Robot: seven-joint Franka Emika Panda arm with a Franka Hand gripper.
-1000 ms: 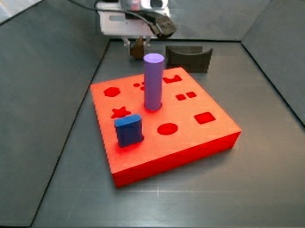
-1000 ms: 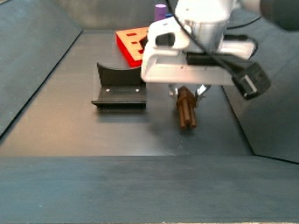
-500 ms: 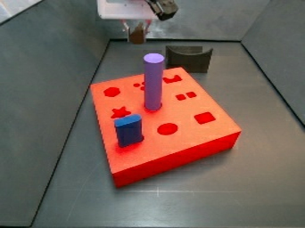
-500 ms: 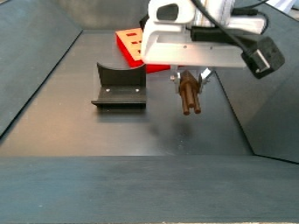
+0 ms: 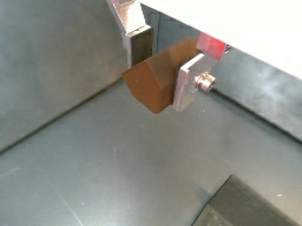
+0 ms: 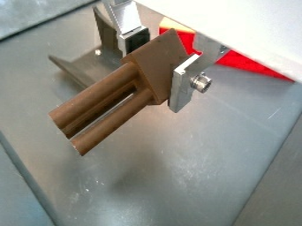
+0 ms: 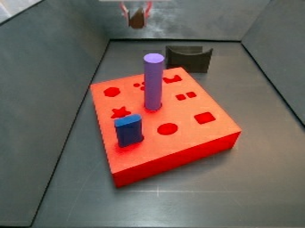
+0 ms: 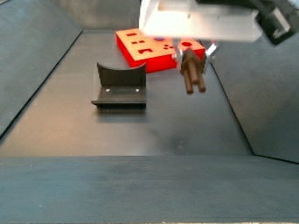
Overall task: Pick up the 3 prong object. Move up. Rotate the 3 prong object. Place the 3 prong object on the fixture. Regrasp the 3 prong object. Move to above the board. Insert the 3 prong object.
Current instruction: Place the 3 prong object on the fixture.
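Note:
My gripper (image 8: 191, 56) is shut on the 3 prong object (image 8: 193, 75), a small dark brown piece whose prongs point sideways, high above the floor. In a side view the gripper (image 7: 137, 12) is at the top edge, behind the board. In both wrist views the silver fingers (image 5: 189, 82) (image 6: 184, 83) clamp the brown piece's head (image 5: 156, 76), and in one of them its prongs (image 6: 104, 111) stick out. The dark fixture (image 7: 191, 58) (image 8: 119, 86) stands on the floor, beside and below the gripper. The red board (image 7: 179, 134) (image 8: 142, 50) has cut-out holes.
A purple cylinder (image 7: 152, 80) stands upright in the board and a blue block (image 7: 127, 131) sits in a hole near its front corner. Grey walls enclose the floor. The fixture (image 6: 80, 67) and a strip of the board (image 6: 253, 64) show in a wrist view.
The gripper has risen with the 3 prong object, from near the floor to well above it; its body is now at the top edge of both side views.

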